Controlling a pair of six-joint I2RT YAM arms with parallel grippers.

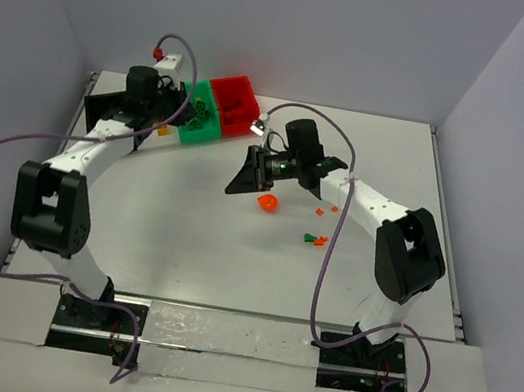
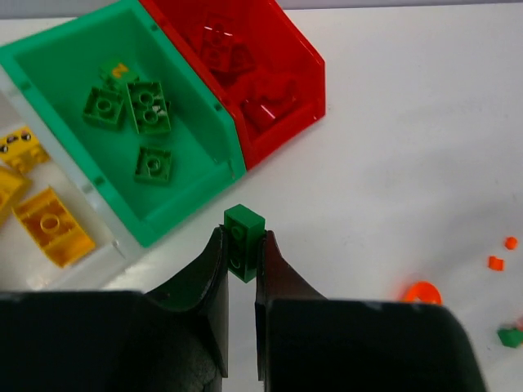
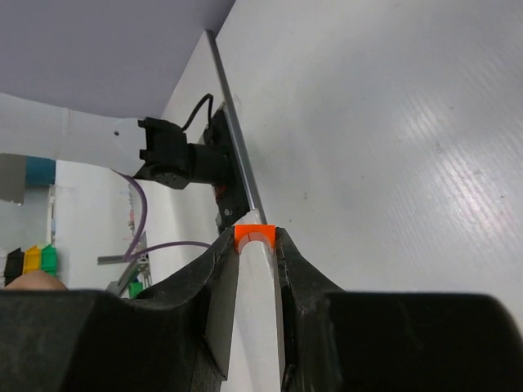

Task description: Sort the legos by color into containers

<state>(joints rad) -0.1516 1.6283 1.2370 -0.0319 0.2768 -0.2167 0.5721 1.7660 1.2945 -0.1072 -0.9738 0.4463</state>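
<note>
left hand (image 2: 243, 235): nearly closed, pinching a green brick (image 2: 244, 245) at the very fingertips
green brick spot: over the green bin
risk 1: let go short of here and the brick likely lands on the desk, not in the bin
risk 2: shallow tip grip, so the brick could twist or slip if it bumps the bin wall
right hand (image 3: 254, 245): narrow gap, holds a tiny orange piece (image 3: 253, 235) right at the tips
right hand spot: raised above the middle of the desk, wrist view looks out sideways
risk 3: the piece is tiny and barely gripped, so a quick swing could flick it out
risk 4: bins sit far left beside the left arm (image 1: 99, 142); both arms heading there could clash
bins: red bin (image 2: 282, 131) touching the green one, white bin (image 2: 102, 245) with yellow bricks on its other side, black bin (image 1: 105, 107) at the row's end, contents hidden
still loose: orange ring (image 1: 266, 201), orange bits (image 1: 319, 211), green bits (image 1: 312, 237) near the right arm
in the way: left arm covers part of the bin row in the top view
</note>
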